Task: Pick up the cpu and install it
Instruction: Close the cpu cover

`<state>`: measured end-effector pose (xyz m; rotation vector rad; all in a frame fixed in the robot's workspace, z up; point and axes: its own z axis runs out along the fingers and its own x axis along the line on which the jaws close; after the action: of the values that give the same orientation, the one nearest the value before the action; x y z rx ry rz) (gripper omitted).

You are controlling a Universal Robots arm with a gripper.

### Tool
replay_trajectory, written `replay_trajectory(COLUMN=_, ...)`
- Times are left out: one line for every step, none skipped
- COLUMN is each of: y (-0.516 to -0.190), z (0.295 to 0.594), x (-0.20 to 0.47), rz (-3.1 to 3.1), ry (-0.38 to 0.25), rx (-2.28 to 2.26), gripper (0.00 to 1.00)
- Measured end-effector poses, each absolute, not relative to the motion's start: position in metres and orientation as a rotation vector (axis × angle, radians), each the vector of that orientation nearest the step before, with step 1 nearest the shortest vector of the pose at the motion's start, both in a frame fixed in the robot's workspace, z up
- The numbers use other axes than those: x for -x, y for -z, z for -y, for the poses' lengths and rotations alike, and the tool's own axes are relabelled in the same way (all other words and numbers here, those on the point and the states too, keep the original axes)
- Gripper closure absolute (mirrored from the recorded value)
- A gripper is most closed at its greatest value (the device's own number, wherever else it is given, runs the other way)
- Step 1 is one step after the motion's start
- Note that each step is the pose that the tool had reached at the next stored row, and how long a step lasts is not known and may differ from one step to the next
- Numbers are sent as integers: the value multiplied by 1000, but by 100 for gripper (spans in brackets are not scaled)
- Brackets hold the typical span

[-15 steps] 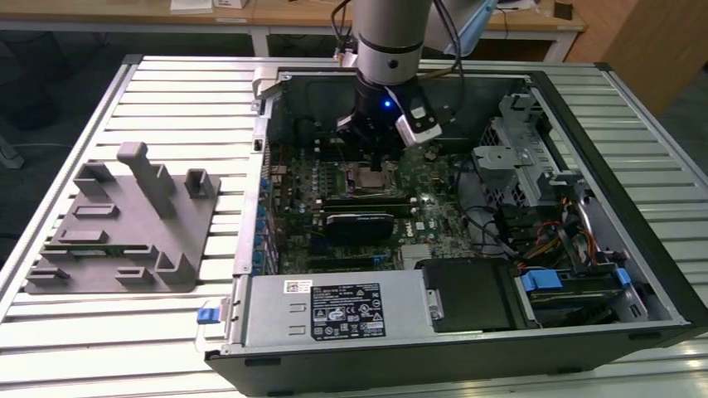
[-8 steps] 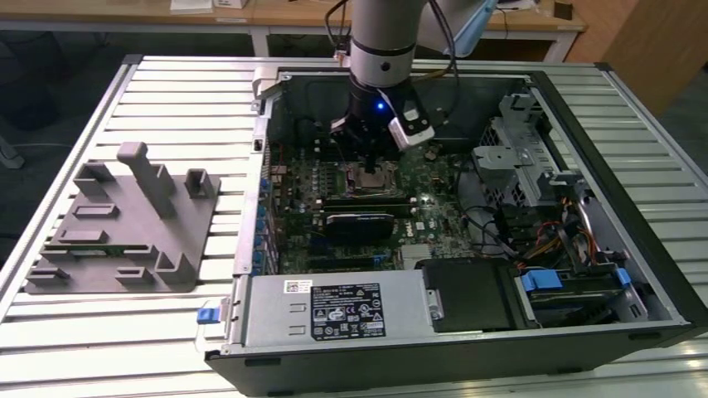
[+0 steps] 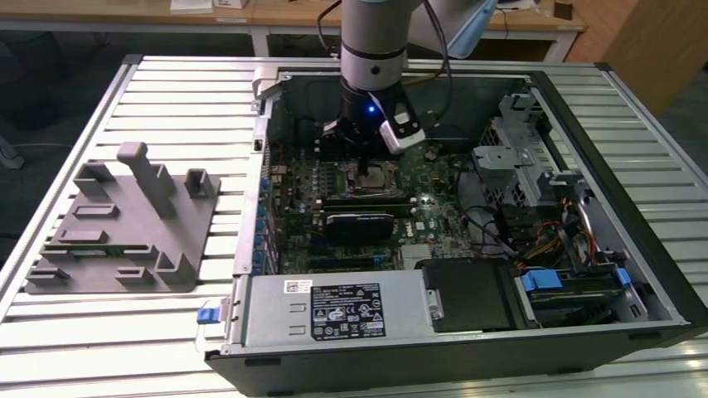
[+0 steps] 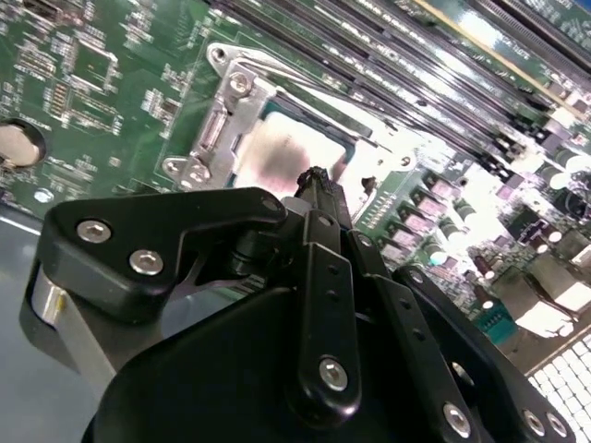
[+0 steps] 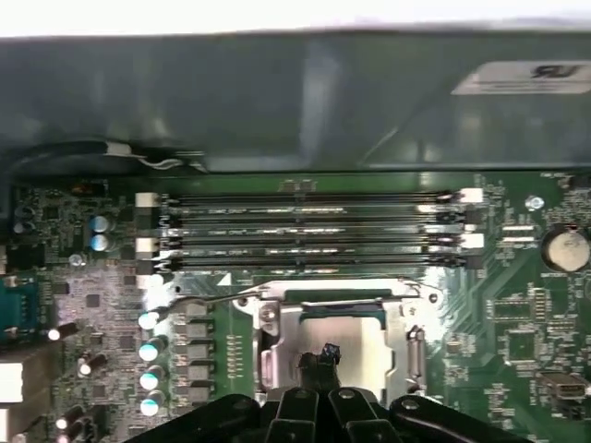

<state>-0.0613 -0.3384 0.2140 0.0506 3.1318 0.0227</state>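
The claw (image 4: 314, 177) hangs with its black fingers drawn together to a single narrow tip, gripping nothing that I can see, above the left part of the cpu (image 4: 277, 155). The cpu lies flat inside the socket frame (image 5: 273, 318) on the motherboard (image 5: 517, 305), within the open computer case (image 3: 443, 358) on the slatted bench (image 3: 166, 91). Whether the tip touches the chip's top I cannot tell. I judge the step in hand to be the seating. To do it well I want the chip level and square to the frame on every side, with any contact light and straight down, since a tilted or skewed chip could harm the contacts beneath. The cpu's top is a smooth silver plate that throws back a dull glare, with a thin dark-green rim. The frame is bright stamped metal with screw heads along it. The board is matt green, crowded with small cylindrical capacitors and long memory slots (image 5: 305, 231).
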Motion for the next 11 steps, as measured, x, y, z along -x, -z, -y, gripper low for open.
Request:
replay_trajectory(y=-214, z=338, x=63, rz=-3132, ry=-23, rx=-51, gripper=89)
replay_trajectory(y=-213, z=338, x=65, rz=-3132, ry=-23, rx=-51, gripper=89)
replay_trajectory(y=-213, z=338, x=67, rz=-3132, ry=-23, rx=-51, gripper=89)
replay_trajectory(y=-212, z=338, x=68, rz=-3132, ry=-23, rx=-50, gripper=89)
replay_trajectory(y=-212, z=338, x=70, rz=-3132, ry=-23, rx=-50, gripper=89)
replay_trajectory(y=-211, z=338, x=71, rz=-3132, ry=-23, rx=-50, gripper=89)
replay_trajectory(y=-210, z=338, x=72, rz=-3132, ry=-23, rx=-50, gripper=89)
replay_trajectory(y=-209, z=338, x=72, rz=-3132, ry=-23, rx=-49, gripper=89)
replay_trajectory(y=-207, z=338, x=73, rz=-3132, ry=-23, rx=-47, gripper=89)
replay_trajectory(y=-206, z=338, x=73, rz=-3132, ry=-23, rx=-46, gripper=89)
replay_trajectory(y=-206, z=338, x=73, rz=-3132, ry=-23, rx=-46, gripper=89)
